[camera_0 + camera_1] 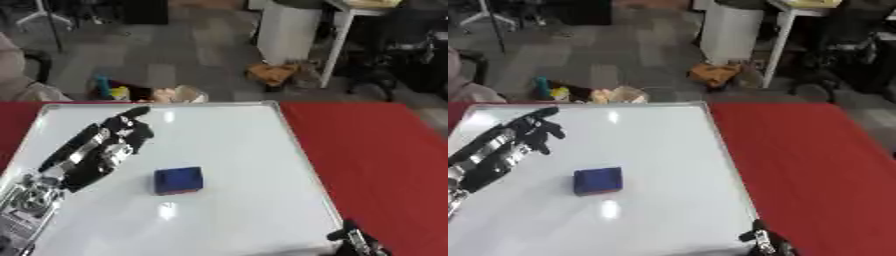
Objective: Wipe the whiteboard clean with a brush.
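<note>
- The whiteboard (227, 200) lies flat on the red tabletop (376, 160).
- The blue brush (178, 180) sits near the board's middle, untouched.
- The left robot hand (109, 145) hovers at the brush's 10 o'clock, apart from it, fingers relaxed and holding nothing.
- The right robot hand (357, 243) peeks in at 5 o'clock; I cannot tell its fingers' state.

The left hand (109, 145) over the whiteboard (245, 200) is black with shiny silver bits. Its arm (26, 200) is silver metal. The right hand (357, 243) is black too.
</note>
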Motion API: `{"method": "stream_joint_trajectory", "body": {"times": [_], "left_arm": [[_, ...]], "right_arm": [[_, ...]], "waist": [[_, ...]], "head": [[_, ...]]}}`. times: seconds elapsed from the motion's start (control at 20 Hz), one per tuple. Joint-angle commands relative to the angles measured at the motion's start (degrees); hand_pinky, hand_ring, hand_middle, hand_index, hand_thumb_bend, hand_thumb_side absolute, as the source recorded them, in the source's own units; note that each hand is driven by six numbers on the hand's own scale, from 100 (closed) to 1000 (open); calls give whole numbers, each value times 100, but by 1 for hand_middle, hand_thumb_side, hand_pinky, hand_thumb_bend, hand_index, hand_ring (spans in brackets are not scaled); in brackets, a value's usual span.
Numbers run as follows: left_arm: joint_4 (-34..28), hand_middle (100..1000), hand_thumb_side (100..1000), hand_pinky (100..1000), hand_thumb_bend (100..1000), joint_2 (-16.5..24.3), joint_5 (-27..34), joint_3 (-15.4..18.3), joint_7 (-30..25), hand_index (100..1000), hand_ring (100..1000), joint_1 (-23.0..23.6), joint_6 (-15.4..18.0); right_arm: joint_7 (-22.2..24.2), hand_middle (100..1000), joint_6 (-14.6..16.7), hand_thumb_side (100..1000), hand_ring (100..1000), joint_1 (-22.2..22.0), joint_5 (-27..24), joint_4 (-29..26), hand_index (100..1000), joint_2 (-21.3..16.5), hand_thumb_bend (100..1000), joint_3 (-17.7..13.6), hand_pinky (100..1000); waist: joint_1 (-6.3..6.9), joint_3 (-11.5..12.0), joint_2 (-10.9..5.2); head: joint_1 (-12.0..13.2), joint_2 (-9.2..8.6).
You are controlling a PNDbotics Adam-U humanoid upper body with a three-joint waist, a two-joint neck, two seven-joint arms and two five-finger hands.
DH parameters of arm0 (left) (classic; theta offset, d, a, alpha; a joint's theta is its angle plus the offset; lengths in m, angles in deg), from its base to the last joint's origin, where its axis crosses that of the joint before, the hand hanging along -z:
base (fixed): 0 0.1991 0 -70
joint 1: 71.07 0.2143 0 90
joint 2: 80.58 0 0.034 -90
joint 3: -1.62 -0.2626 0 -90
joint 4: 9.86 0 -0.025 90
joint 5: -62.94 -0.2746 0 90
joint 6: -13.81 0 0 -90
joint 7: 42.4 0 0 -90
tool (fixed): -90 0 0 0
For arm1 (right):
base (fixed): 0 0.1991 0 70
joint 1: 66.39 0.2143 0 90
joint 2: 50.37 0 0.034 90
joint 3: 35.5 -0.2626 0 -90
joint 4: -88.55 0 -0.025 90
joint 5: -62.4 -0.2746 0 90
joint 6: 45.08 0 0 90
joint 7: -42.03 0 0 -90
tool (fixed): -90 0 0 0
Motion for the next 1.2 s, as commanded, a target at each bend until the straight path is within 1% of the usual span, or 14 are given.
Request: {"method": "stream_joint_trajectory", "body": {"times": [0.05,0.15,0.4,0.6,0.75,0.85,0.95,1.0,1.1,1.2], "left_arm": [[-77,656,1000,596,373,-65,562,260,108,1000,862,35,-154],[-10,653,1000,593,407,-145,787,362,197,1000,861,120,-227],[150,642,1000,583,547,-290,1400,559,500,1000,853,252,-329],[204,646,1000,582,613,-330,1699,677,721,1000,855,334,-334],[205,661,1000,601,678,-344,1719,734,848,1000,867,398,-289],[191,673,1000,619,715,-339,1660,773,920,1000,878,438,-252],[181,693,1000,639,739,-336,1567,808,981,1000,894,452,-229],[176,726,1000,663,765,-346,1524,819,1004,1000,917,461,-218],[163,749,1000,680,771,-359,1454,829,1019,1000,936,479,-188],[140,796,1000,705,764,-362,1389,846,1014,1000,977,496,-139]], "right_arm": [[-32,155,12,852,352,42,-45,-91,552,-82,100,-57,421],[-41,155,16,851,352,37,-48,-101,552,-77,100,-67,421],[-47,155,8,851,352,30,-42,-99,552,-72,100,-64,420],[-55,155,8,849,352,23,-38,-102,552,-77,100,-74,420],[-57,155,-4,852,352,-8,-34,-87,552,-69,100,-71,420],[-59,155,-3,850,352,-10,-27,-80,552,-71,100,-73,420],[-64,155,-1,848,352,4,-27,-87,552,-75,100,-75,420],[-61,155,-3,850,352,3,-27,-86,552,-72,100,-72,420],[-63,155,-8,849,352,-4,-22,-76,552,-64,100,-71,420],[-64,155,-4,847,352,-7,-18,-84,552,-73,100,-74,420]], "waist": [[22,13,-70],[10,13,-68],[0,49,-68],[-7,61,-80],[-5,53,-110],[1,55,-109],[-1,62,-96],[-3,62,-94],[-6,63,-95],[-5,68,-112]], "head": [[-24,20],[-45,21],[-71,22],[-93,-1],[-98,16],[-106,-16],[-120,14],[-128,25],[-135,11],[-129,13]]}}
